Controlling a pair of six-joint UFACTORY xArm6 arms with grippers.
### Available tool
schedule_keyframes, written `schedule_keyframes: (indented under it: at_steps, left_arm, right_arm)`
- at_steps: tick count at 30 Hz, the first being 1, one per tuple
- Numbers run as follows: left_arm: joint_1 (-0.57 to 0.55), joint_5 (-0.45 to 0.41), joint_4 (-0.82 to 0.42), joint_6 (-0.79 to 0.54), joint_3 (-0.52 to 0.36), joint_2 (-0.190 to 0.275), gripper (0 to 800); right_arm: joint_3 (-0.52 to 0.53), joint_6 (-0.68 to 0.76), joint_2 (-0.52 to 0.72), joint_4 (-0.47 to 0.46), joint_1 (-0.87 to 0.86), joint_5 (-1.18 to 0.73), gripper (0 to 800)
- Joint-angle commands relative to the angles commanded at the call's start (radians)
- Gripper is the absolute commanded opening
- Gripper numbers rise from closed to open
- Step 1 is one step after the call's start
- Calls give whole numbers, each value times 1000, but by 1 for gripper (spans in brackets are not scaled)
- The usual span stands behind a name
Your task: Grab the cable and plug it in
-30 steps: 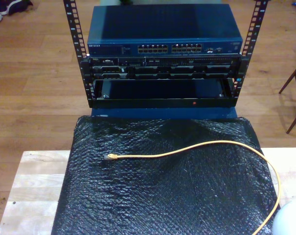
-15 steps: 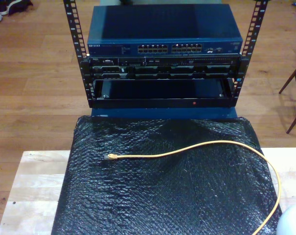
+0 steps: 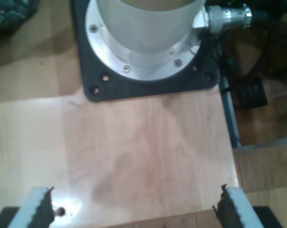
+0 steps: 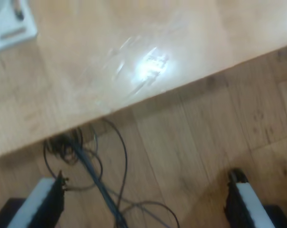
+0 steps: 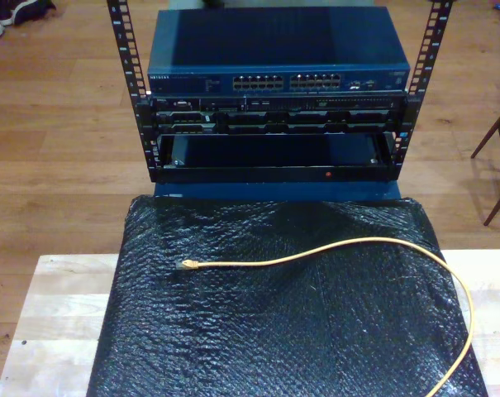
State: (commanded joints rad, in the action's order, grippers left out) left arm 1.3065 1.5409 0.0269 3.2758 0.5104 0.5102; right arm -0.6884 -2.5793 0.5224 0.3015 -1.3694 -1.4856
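counter [image 5: 64,306]: pale wood, bare strip at the exterior view's left and a sliver at its right; black mat over most of it.
mat [image 5: 274,331]: black, crinkled, glossy; runs from near the rack's foot to the exterior view's lower edge.
plug [image 5: 186,264]: small clear tip of the cable, lying on the mat left of centre in the exterior view, free of any tool.
cable [image 5: 332,246]: yellow-orange, thin; runs from the plug rightward across the mat, rises in a shallow arc, then bends down along the mat's right edge and leaves the exterior view at the lower right. lies flat, nothing holding it.
rack [image 5: 274,124]: black frame beyond the mat, two perforated uprights; lower bay open and dark.
switch [image 5: 278,58]: blue box on top of the rack, two banks of ports along its front face.
floor [image 5: 59,149]: wood boards around the rack; chair legs at the exterior view's right edge.
first tool [image 3: 136,209]: fingers [image 3: 39,209] set wide apart, nothing between them; below is bare pale counter, with a white arm base [image 3: 148,33] on a black plate beyond.
second tool [image 4: 145,202]: fingers [image 4: 43,204] spread wide, holding nothing; it hangs over the counter's edge and wood floor, thin dark wires [image 4: 100,185] tangled on the floor beneath. view blurred.
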Motion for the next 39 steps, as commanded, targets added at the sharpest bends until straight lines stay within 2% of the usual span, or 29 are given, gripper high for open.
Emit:
schedule_keyframes:
  at_steps: [5, 10, 17, 29, 39]
  left_arm:
    - [-58, 41, 20, 77, 14, -3, 799]
    - [-150, 48, 20, 193, 15, -3, 799]
    - [-281, 63, 38, 334, 32, -2, 799]
    - [-377, 123, 189, 456, 44, -5, 800]
    - [-491, 114, 222, 594, 43, -5, 800]
  right_arm:
    - [-58, 91, -52, 46, 66, -89, 800]
    - [-87, 161, -61, 110, 84, -141, 800]
    - [-120, 242, -61, 115, 153, -149, 799]
    - [-157, 379, -61, 172, 273, -192, 799]
    - [-160, 519, -54, 222, 450, -190, 799]
